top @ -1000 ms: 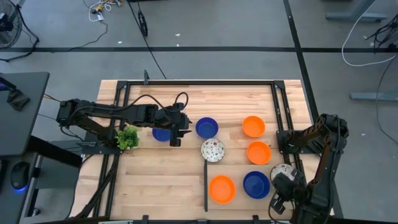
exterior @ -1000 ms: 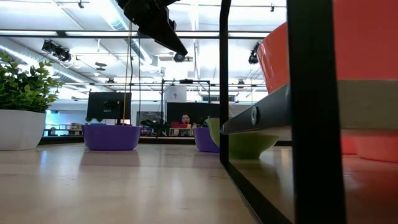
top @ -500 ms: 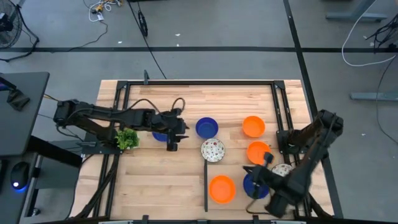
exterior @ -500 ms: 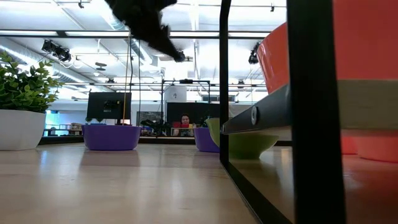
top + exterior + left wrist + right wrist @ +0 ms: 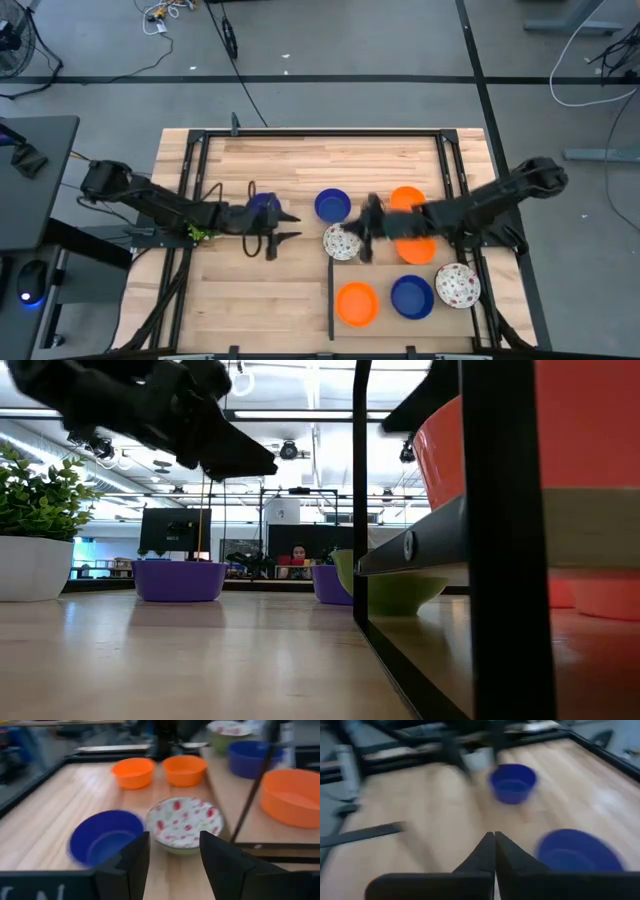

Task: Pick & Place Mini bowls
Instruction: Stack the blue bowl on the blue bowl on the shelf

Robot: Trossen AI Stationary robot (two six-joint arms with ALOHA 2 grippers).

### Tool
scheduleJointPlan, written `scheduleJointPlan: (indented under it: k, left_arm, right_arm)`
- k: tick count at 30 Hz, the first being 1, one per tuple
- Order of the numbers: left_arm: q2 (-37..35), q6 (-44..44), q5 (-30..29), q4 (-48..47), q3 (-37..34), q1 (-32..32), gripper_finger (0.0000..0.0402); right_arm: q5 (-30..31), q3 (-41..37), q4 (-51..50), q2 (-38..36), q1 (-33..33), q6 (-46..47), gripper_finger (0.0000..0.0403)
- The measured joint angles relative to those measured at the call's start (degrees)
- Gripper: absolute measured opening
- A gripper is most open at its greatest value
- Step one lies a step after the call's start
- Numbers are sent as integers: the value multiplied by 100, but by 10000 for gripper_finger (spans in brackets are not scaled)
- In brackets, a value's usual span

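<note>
Several mini bowls stand on their bases on the wooden table. In the high view there are blue bowls (image 5: 332, 205) (image 5: 262, 204) (image 5: 411, 297), orange bowls (image 5: 407, 199) (image 5: 357, 303) (image 5: 416, 250) and speckled bowls (image 5: 342, 241) (image 5: 458, 285). My left gripper (image 5: 284, 228) (image 5: 172, 851) hovers open, near the left blue bowl (image 5: 106, 836) and left of the middle speckled bowl (image 5: 184, 822). My right gripper (image 5: 362, 232) (image 5: 494, 838) is shut and empty, reaching in from the right beside that speckled bowl. Its arm covers parts of two orange bowls.
A small green plant in a white pot (image 5: 205, 226) (image 5: 38, 540) stands at the left, under my left arm. A black metal frame (image 5: 331, 300) rims the table and splits off the near right part. Bare wood (image 5: 260, 300) lies near left.
My right arm has swung fast from the table's near right corner toward the left, and its gripper is now at the middle by the speckled bowl. My left gripper has drawn a little toward the near edge and sunk lower. No bowl has moved.
</note>
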Motion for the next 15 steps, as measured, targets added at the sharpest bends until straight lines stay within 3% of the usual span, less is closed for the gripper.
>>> scheduleJointPlan:
  k: [5, 9, 15]
  left_arm:
    - [50, -471, -1233, -294, -54, -484, 177]
    - [102, -606, -1443, -322, -51, -679, 177]
    - [122, -713, -1467, -335, -41, -716, 177]
  right_arm:
    - [-757, 140, -359, 160, -1289, -345, 40]
    - [-1125, 592, -1329, 405, -2003, -519, 84]
    - [-1568, 1426, -2553, 1132, -2581, -930, 147]
